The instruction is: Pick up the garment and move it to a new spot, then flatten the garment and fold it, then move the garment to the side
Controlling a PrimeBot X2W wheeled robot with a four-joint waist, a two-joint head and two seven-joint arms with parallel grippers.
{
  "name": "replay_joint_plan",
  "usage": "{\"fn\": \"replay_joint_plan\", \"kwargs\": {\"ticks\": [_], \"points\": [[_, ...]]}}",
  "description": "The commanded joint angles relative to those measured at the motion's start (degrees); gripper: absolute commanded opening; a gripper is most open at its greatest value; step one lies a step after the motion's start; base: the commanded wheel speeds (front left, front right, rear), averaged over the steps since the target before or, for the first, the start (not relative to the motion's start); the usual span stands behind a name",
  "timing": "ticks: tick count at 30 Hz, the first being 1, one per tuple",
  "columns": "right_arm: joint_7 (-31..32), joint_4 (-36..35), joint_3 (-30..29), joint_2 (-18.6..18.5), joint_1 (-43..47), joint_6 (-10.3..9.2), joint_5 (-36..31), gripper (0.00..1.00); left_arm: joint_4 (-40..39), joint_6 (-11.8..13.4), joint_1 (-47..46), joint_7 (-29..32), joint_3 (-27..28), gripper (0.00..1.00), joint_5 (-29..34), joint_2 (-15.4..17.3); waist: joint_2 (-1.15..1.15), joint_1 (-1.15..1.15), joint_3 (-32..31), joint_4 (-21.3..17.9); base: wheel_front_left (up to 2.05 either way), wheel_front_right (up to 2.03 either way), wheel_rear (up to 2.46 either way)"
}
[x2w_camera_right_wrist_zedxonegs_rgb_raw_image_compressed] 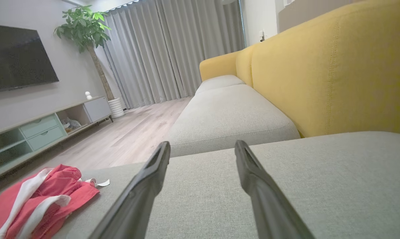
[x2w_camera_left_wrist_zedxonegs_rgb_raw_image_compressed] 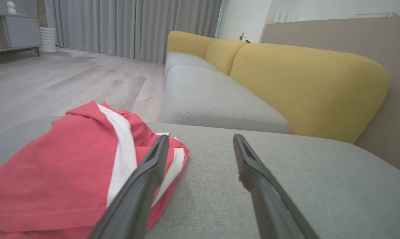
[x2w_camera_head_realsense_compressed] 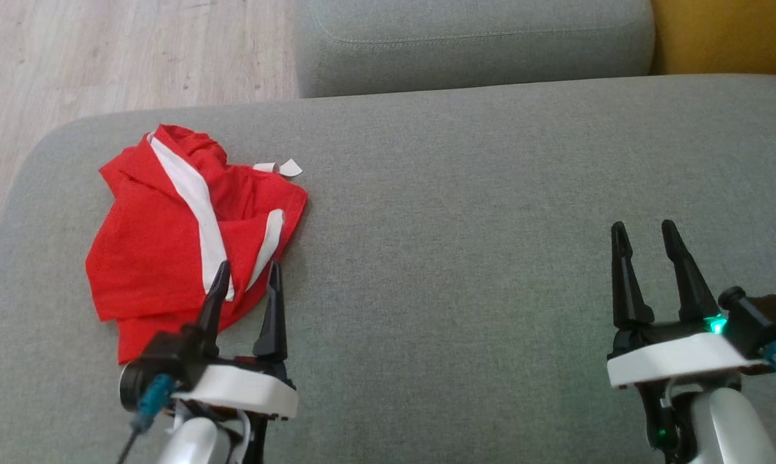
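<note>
Step one, the pick-up, isn't done: garment [x2w_camera_head_realsense_compressed: 169,238] lies crumpled on the left side of the cushion [x2w_camera_head_realsense_compressed: 459,258], and we hold nothing. Our left gripper [x2w_camera_head_realsense_compressed: 248,265] sits at its near-right edge, jaws apart, fingers pointing far, one over red cloth and one over bare cushion. Can't tell if they touch. Right gripper [x2w_camera_head_realsense_compressed: 643,225] is well apart on the right, low over the cushion, jaws apart, empty. Next, we judge: left drops onto a bunched fold, closes, lifts. A thin pinch may slip.
</note>
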Motion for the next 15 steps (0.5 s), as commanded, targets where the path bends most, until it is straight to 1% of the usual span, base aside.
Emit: {"fn": "replay_joint_plan", "kwargs": {"ticks": [1,11,15], "points": [[-0.86,-2.58,1.32,-0.39,-1.33,-0.03,-2.51,1.0,-2.09,0.7,-3.32,-0.88,0.29,1.0,2.19,1.12,0.0,0.0,0.03,-0.06,0.0,0.0,0.0],[-2.55,-3.44,1.71,-0.42,-1.0,-0.03,-13.26,1.0,-0.37,3.23,-5.45,-2.56,-5.78,1.0,10.59,3.76,0.0,0.0,0.12,0.05,0.0,0.0,0.0],[-3.22,-3.92,2.07,-0.43,-0.8,-0.04,-17.05,1.0,0.26,4.54,-6.27,-3.23,-7.97,1.0,13.24,4.26,0.0,0.0,0.11,0.29,0.0,0.0,0.0]]}}
